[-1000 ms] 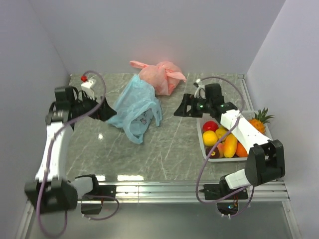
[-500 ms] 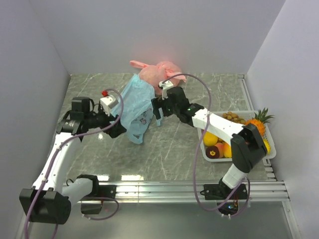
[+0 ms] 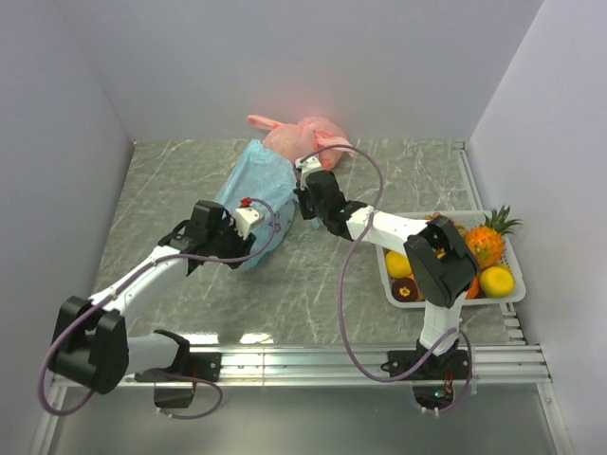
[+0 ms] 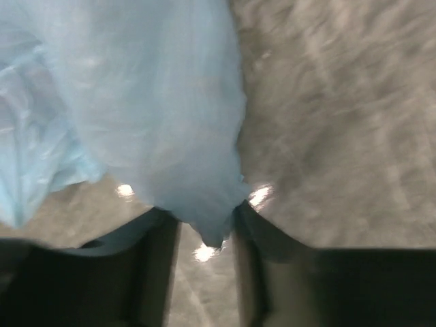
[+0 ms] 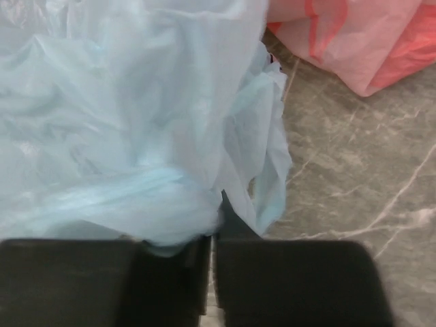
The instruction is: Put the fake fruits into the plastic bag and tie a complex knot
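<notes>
On the left, the left arm reaches low across the grey counter point(image 3: 161, 180), and the left tool point(image 3: 258, 239) sits at the near edge of the blue bag point(image 3: 266, 180). From its wrist view we see the jaws partly apart. The bag's lowest corner hangs between them, and the counter shows through the gap below. The film brushes the fingers point(image 4: 153, 272), but we cannot tell whether they press it.

The blue bag lies crumpled at the middle of the counter, towards the far side. It is thin and see-through. A knotted pink bag point(image 3: 308, 137) sits just beyond it, touching its far edge.

The right tool point(image 3: 305, 194) meets the blue bag's right side. Its wrist view shows the jaws nearly together, with only a slit between them and a fold of blue film caught at the tips. A handle loop hangs loose just right of that grip.

Further right, by the right wall, a white basket point(image 3: 455, 303) holds the fruits point(image 3: 496, 281), well apart from the blue bag. We see a pineapple point(image 3: 486, 242) with a green crown, yellow ones, and a dark purple one at the near left corner. The right arm crosses over the basket's left half.
</notes>
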### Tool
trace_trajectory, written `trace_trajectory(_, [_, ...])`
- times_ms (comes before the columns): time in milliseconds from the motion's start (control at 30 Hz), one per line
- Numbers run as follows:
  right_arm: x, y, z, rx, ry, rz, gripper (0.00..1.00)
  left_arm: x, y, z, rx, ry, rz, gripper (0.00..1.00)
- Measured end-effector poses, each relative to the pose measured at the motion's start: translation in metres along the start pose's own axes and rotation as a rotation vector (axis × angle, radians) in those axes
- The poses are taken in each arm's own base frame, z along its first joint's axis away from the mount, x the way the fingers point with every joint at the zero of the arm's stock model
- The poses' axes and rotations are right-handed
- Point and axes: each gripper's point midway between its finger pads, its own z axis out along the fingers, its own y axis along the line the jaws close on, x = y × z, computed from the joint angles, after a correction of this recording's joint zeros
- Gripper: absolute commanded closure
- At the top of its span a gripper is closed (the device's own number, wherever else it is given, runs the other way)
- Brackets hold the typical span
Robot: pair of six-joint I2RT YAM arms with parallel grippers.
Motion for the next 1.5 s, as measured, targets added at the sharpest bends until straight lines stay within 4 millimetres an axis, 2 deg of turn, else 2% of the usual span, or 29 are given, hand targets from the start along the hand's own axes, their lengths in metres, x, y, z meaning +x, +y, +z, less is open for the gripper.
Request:
trace_trajectory(33, [-0.001,-0.003,-0.001,0.011,-0.002,0.003,1.0,0.003,0.005,0.003,-0.02,0.02,-0.003,0.71])
trace_trajectory(67, [-0.004,-0.006,-0.002,0.019,-0.005,0.004,1.0,0.006,0.009,0.004,-0.035,0.036,-0.002,0.83])
trace_trajectory(133, [-0.01,-0.02,-0.006,0.043,-0.013,0.007,1.0,0.007,0.015,-0.003,-0.04,0.053,0.013,0.9])
trace_trajectory(167, [-0.013,-0.031,-0.01,0.057,-0.015,0.01,1.0,0.007,0.018,-0.008,-0.039,0.056,0.032,0.97])
trace_trajectory(200, [-0.018,-0.044,-0.015,0.075,-0.018,0.011,1.0,0.006,0.02,-0.014,-0.037,0.057,0.044,1.0])
trace_trajectory(267, [-0.029,-0.064,-0.025,0.077,-0.032,0.015,1.0,-0.003,0.023,-0.029,-0.023,0.031,0.091,1.0])
trace_trajectory(333, [-0.037,-0.073,-0.036,0.037,-0.037,0.0,1.0,-0.022,0.021,-0.047,0.0,-0.026,0.177,1.0])
trace_trajectory(433, [-0.044,-0.072,-0.046,-0.041,-0.032,-0.043,1.0,-0.042,0.019,-0.07,0.013,-0.075,0.28,1.0])
trace_trajectory(567, [-0.053,-0.059,-0.059,-0.194,0.005,-0.129,1.0,-0.039,0.024,-0.085,0.029,-0.05,0.329,0.99])
trace_trajectory(600, [-0.055,-0.053,-0.063,-0.238,0.009,-0.151,1.0,-0.035,0.027,-0.088,0.038,-0.037,0.32,0.93])
trace_trajectory(633, [-0.056,-0.048,-0.066,-0.277,0.014,-0.171,1.0,-0.032,0.029,-0.089,0.047,-0.024,0.314,0.83])
trace_trajectory(667, [-0.054,-0.045,-0.07,-0.303,0.027,-0.191,1.0,-0.028,0.028,-0.091,0.067,-0.006,0.298,0.56])
trace_trajectory(733, [-0.045,-0.047,-0.076,-0.314,0.063,-0.217,1.0,-0.019,0.026,-0.093,0.098,0.036,0.246,0.33])
trace_trajectory(767, [-0.041,-0.046,-0.079,-0.323,0.083,-0.22,1.0,-0.017,0.024,-0.094,0.11,0.043,0.218,0.07])
trace_trajectory(800, [-0.038,-0.047,-0.082,-0.329,0.1,-0.218,1.0,-0.018,0.022,-0.095,0.118,0.041,0.191,0.01])
trace_trajectory(900, [-0.031,-0.039,-0.091,-0.348,0.139,-0.208,1.0,-0.037,0.017,-0.099,0.106,-0.02,0.143,0.01])
trace_trajectory(967, [-0.029,-0.028,-0.097,-0.364,0.159,-0.192,1.0,-0.059,0.011,-0.101,0.078,-0.085,0.163,0.01])
trace_trajectory(1067, [-0.036,-0.013,-0.105,-0.377,0.176,-0.151,1.0,-0.091,-0.008,-0.101,0.062,-0.181,0.198,0.01])
trace_trajectory(1133, [-0.044,-0.004,-0.11,-0.385,0.181,-0.112,1.0,-0.106,-0.02,-0.097,0.068,-0.218,0.195,0.01])
trace_trajectory(1267, [-0.057,0.003,-0.12,-0.402,0.182,-0.051,1.0,-0.115,-0.03,-0.075,0.045,-0.21,0.17,0.01])
trace_trajectory(1500, [-0.061,0.017,-0.141,-0.483,0.228,-0.022,1.0,-0.103,-0.024,-0.038,-0.044,-0.13,0.178,0.01])
